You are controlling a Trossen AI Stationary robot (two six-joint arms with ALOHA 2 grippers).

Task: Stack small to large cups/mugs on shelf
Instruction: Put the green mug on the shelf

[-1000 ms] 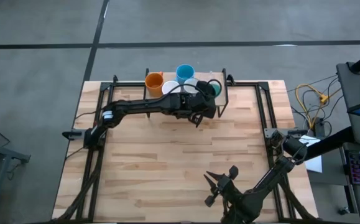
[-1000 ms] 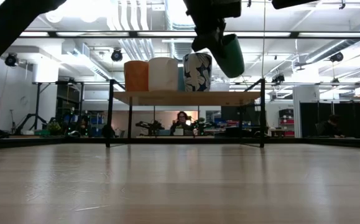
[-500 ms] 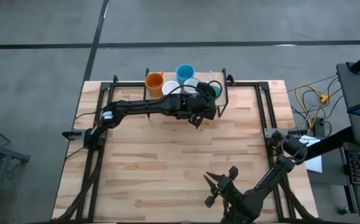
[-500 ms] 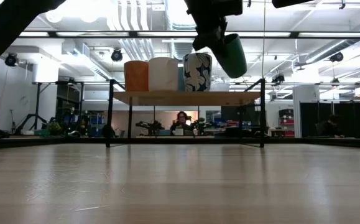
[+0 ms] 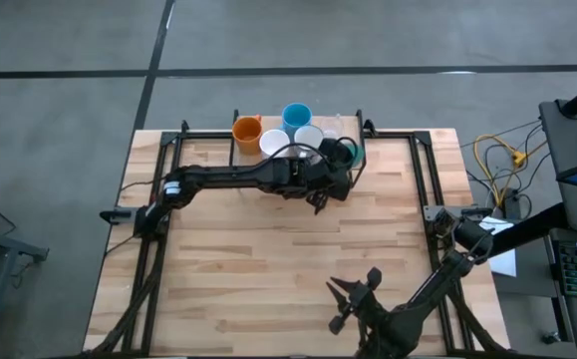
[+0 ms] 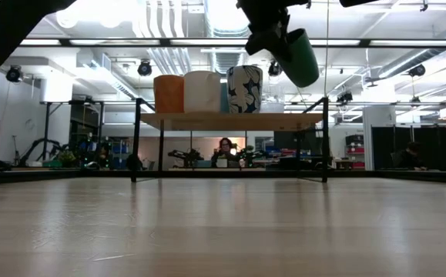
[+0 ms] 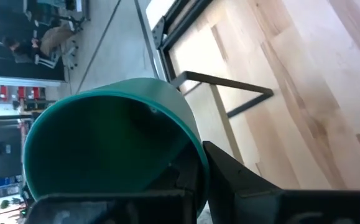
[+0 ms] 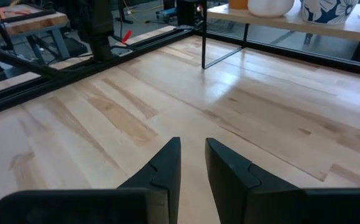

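The shelf (image 6: 207, 121) stands at the table's far edge. On its plank rest an orange cup (image 6: 169, 94), a white cup (image 6: 202, 91), a blue-patterned white mug (image 6: 245, 88) and a light blue cup (image 5: 296, 117). My left gripper (image 6: 273, 37) is shut on a dark green cup (image 6: 300, 58), above the right part of the shelf (image 5: 360, 150). The green cup (image 5: 342, 153) is clear of the others. My right gripper (image 5: 353, 294) waits near the table's near edge, its fingers (image 8: 167, 163) a little apart with nothing between them. My left gripper pinches the green cup's wall at its rim (image 7: 189, 155), one finger inside the cup and one finger (image 7: 229, 174) outside. It reaches from the table's left, slanting downward. The cup is lifted clear above the shelf and tilted, its base toward the right and lower.
Black metal rails (image 5: 423, 175) run along the table's sides and far edge. The shelf's thin black legs (image 6: 324, 146) stand on the wooden tabletop (image 5: 268, 259), which lies bare between the shelf and my right gripper. Cables (image 5: 497, 160) lie beyond the right edge.
My left gripper has carried the green cup a little toward the table's right edge along the shelf. In the low view the cup now shows slightly higher. It is still tilted and clear of the shelf.
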